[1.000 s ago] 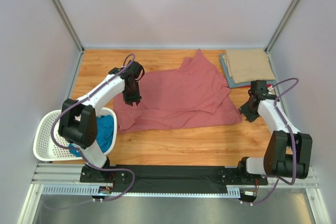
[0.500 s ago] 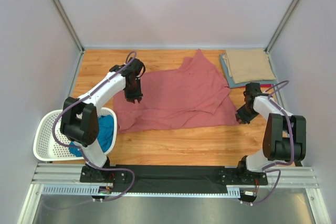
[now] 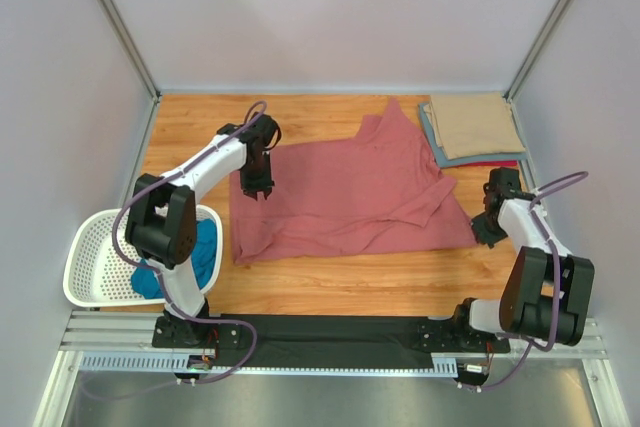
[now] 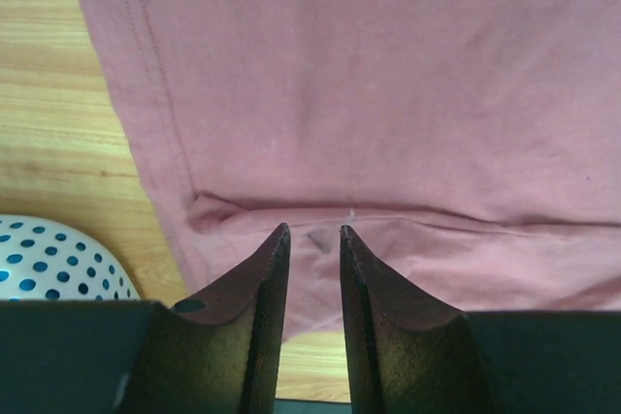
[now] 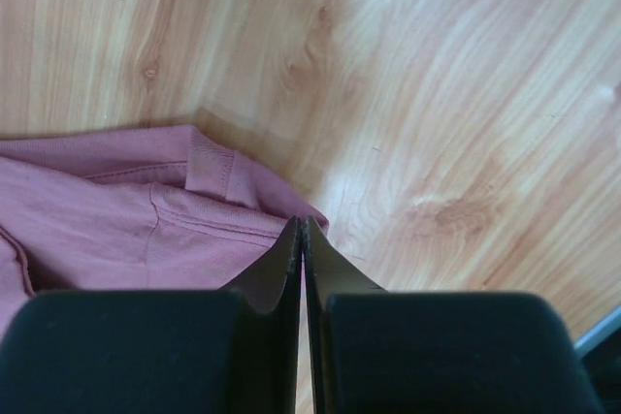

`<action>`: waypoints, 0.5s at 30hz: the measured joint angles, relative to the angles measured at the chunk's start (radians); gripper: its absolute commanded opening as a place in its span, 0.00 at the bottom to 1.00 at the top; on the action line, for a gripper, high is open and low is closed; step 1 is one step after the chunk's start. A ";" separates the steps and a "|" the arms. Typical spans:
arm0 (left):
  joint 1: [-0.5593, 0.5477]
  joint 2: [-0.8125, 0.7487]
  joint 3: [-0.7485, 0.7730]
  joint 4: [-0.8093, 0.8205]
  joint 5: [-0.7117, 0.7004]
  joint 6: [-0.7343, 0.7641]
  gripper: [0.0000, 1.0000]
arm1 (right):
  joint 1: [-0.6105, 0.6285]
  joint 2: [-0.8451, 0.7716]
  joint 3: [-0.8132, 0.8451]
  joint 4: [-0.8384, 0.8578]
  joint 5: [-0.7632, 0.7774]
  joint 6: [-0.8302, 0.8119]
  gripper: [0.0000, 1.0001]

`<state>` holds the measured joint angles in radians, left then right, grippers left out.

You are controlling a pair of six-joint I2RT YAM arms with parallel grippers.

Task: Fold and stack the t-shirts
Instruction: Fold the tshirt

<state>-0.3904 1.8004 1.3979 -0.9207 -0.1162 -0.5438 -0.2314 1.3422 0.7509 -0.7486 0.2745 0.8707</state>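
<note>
room: a plain booth with pale wall panels (image 3: 330, 17) at the back and on both sides, and aluminium posts (image 3: 115, 22) slanting up its two far corners.
surface (image 3: 190, 127): light wood with a clear grain, running from wall to wall; bare along the far left and in a strip in front of the arms. A black plate (image 3: 330, 332) and a metal rail (image 3: 120, 332) close off its near edge and carry the arm bases.
centre: the rose-red t-shirt (image 3: 340, 192) lies spread across the middle of the surface, mostly flat. One layer is lapped over on its right half and one point reaches toward the back wall.
far right corner: a folded stack sits there. The tan t-shirt (image 3: 475, 125) is on top, the grey-blue t-shirt (image 3: 430, 132) shows at its left edge, and a sliver of the red t-shirt (image 3: 500, 163) shows at the near edge.
near left edge: the white perforated basket (image 3: 85, 247) sits by the left arm's base, with the teal t-shirt (image 3: 205, 247) inside.
left fingers (image 4: 252, 298): over the left part of the rose-red t-shirt, near its left hem. They stand a narrow gap apart with the tips at a low ridge of cloth — nothing is seen clamped between them.
right fingers (image 5: 277, 278): pressed together with no gap, their tips on the near right corner of the rose-red t-shirt, pinching its hem with bare wood just beyond.
</note>
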 measured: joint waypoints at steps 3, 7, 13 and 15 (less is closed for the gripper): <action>0.000 0.025 0.011 -0.002 0.008 0.000 0.33 | 0.000 -0.024 0.001 -0.028 0.014 0.024 0.00; 0.000 0.029 0.013 -0.014 -0.013 -0.001 0.32 | 0.000 -0.051 0.002 -0.058 0.031 0.050 0.00; -0.001 -0.024 -0.078 -0.021 -0.079 0.008 0.30 | -0.001 -0.062 -0.003 -0.070 0.050 0.070 0.00; -0.001 -0.044 -0.106 -0.029 -0.094 0.016 0.30 | -0.001 -0.062 -0.010 -0.069 0.054 0.072 0.00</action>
<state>-0.3912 1.7561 1.2915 -0.9497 -0.2100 -0.5278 -0.2325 1.2804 0.7410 -0.8173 0.3286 0.9424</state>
